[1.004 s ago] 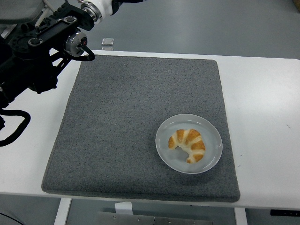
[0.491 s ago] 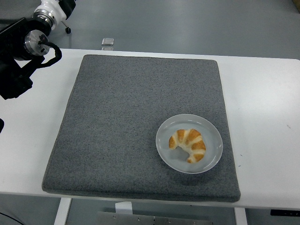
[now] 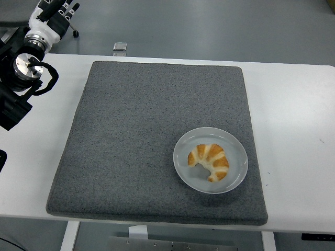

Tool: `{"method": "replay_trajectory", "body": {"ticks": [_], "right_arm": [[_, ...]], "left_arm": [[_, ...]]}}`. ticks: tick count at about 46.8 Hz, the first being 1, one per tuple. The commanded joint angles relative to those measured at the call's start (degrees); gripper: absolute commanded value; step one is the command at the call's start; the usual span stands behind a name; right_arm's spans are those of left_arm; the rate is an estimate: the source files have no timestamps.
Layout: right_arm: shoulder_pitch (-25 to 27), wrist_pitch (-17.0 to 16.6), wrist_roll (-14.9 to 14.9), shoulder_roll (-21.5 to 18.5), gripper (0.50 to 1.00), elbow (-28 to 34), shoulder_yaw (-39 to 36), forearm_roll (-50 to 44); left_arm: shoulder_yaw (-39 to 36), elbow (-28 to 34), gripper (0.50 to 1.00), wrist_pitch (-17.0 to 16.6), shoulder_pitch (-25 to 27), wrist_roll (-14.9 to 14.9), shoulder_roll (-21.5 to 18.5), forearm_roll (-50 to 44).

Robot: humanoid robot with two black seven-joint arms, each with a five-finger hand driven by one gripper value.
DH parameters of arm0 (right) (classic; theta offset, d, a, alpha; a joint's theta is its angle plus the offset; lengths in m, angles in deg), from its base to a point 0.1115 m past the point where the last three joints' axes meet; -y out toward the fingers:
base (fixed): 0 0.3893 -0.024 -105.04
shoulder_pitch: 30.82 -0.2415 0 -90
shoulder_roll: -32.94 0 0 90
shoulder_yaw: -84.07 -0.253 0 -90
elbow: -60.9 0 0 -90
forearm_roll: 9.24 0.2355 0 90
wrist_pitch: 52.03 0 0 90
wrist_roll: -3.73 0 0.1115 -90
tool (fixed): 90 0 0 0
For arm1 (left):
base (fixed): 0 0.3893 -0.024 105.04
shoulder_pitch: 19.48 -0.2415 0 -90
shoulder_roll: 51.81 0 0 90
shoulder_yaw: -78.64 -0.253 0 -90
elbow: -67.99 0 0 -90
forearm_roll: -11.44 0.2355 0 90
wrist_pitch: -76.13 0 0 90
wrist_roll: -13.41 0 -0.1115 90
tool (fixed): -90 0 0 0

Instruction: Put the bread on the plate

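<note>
A golden croissant (image 3: 210, 161) lies on a pale round plate (image 3: 183, 166) at the right front of the grey mat (image 3: 136, 136). My left arm (image 3: 23, 68) stands at the far left edge, far from the plate. Its hand (image 3: 55, 9) shows only partly at the top left corner, with the fingers relaxed and nothing in them. No right arm shows anywhere in the head view.
The grey mat covers most of the white table (image 3: 293, 104). A small metal object (image 3: 120, 46) sits at the table's far edge, beyond the mat. Bare white tabletop runs along the right side.
My left arm has pulled back to the left and away from the mat's far left corner. The croissant and plate have stayed put.
</note>
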Motion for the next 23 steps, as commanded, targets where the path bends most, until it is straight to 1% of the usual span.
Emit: {"method": "replay_trajectory", "body": {"ticks": [1, 6, 23], "right_arm": [[0.00, -0.52, 0.01, 0.00, 0.930, 0.00, 0.00, 0.18], [0.09, -0.70, 0.01, 0.00, 0.930, -0.97, 0.18, 0.09], [0.09, -0.61, 0.01, 0.00, 0.930, -0.70, 0.18, 0.00]], "left_arm": [[0.06, -1.22, 1.000, -0.02, -0.34, 0.30, 0.99, -0.09], [0.94, -2.81, 1.000, -0.10, -0.69, 0.48, 1.96, 0.00], [1.91, -3.51, 1.000, -0.10, -1.57, 0.92, 4.60, 0.00]]}}
